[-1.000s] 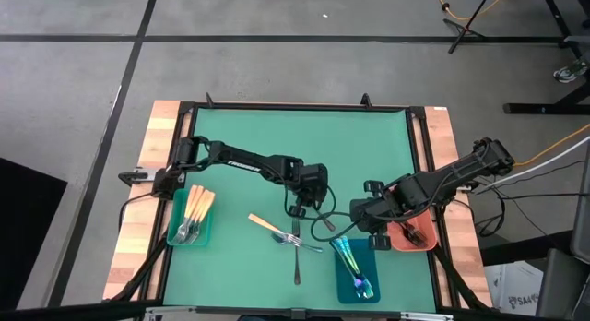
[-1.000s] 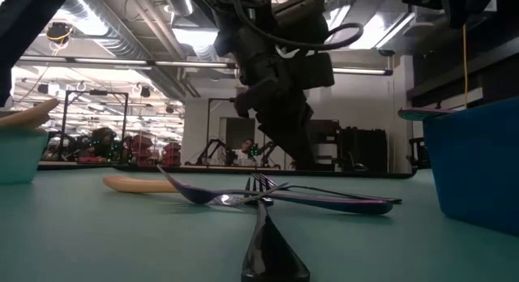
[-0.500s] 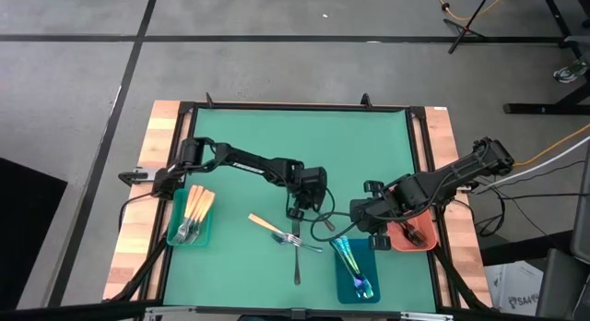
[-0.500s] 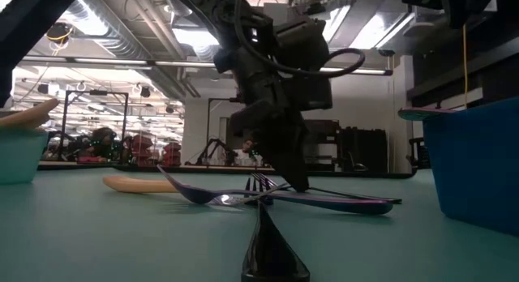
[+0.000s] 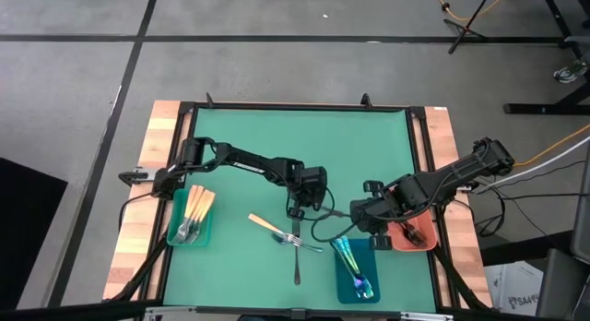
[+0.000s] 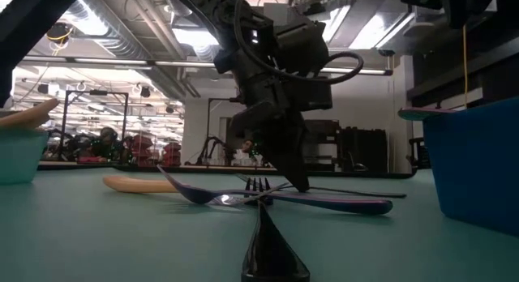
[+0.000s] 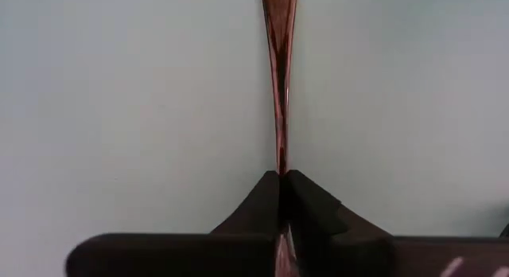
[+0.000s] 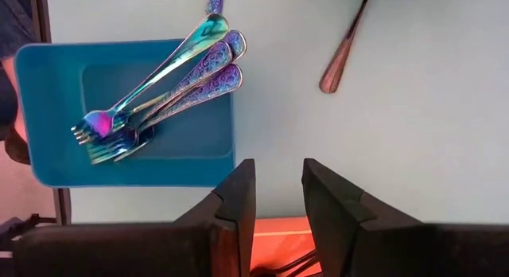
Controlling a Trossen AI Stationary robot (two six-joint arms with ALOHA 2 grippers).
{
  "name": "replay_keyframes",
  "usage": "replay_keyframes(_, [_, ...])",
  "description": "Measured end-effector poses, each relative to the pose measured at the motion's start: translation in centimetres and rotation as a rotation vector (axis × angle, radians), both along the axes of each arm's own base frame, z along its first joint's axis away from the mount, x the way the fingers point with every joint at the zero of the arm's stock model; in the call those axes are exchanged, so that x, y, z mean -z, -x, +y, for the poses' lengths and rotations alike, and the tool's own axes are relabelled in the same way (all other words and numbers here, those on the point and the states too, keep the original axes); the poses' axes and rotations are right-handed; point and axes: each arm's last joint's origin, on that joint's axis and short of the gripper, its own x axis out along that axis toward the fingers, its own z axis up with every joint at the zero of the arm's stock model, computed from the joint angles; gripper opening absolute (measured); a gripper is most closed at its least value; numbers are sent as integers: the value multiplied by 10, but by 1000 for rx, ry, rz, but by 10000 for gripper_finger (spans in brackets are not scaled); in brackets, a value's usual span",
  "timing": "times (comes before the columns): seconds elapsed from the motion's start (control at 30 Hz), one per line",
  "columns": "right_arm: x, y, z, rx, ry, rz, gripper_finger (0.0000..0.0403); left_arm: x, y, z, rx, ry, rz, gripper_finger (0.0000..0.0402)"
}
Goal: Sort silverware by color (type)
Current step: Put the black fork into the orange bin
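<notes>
My left gripper (image 5: 297, 213) is down at the green table's middle, shut on a slim dark reddish utensil (image 7: 279, 62) that lies flat. Beside it lie loose silverware: an orange-handled fork (image 5: 265, 225), a black fork (image 5: 296, 258) and an iridescent piece (image 6: 332, 202), crossing one another. Farther right, my right gripper (image 8: 278, 189) hangs open and holds nothing, above the gap between the blue tray (image 5: 341, 289) and the salmon tray (image 5: 406, 243). Iridescent forks (image 8: 159, 94) lie in the blue tray. Orange-handled pieces (image 5: 195, 208) lie in the teal tray (image 5: 175, 236). My left gripper pinches the dark utensil's narrow stem (image 7: 280, 167) between its two fingers, slanting steeply down from above, with the fingers astride the stem. The handle widens away from the fingers and lies on the table. What lies under the gripper is hidden.
The three trays stand along the table's near side: teal at the left, blue near the middle right, salmon at the right with a dark piece (image 5: 415, 233) in it. The far half of the table is bare green mat. Wooden rails edge both sides.
My left gripper has sunk toward the table until its fingertips stand at the mat among the loose silverware. The right arm has kept still.
</notes>
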Motion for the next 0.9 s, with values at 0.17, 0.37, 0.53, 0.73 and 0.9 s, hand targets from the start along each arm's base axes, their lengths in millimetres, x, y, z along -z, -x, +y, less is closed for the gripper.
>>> replay_keyframes(0.17, [1, 2, -2, -19, 37, 10, 96, 1, 1, 0, -26, 11, 9, 6])
replay_keyframes(0.37, [-1, 9, -7, -6, 108, 10, 96, 1, 1, 0, -104, 48, 22, 5])
replay_keyframes(0.53, [-3, 29, -18, 11, 126, -28, 96, -2, -1, 0, -183, 83, 27, 5])
replay_keyframes(0.73, [6, 56, -32, 73, 91, -157, 96, -12, -10, 0, -272, 124, 7, 5])
replay_keyframes(0.9, [19, 78, -43, 134, 51, -245, 96, -33, -23, 6, -347, 169, -70, 4])
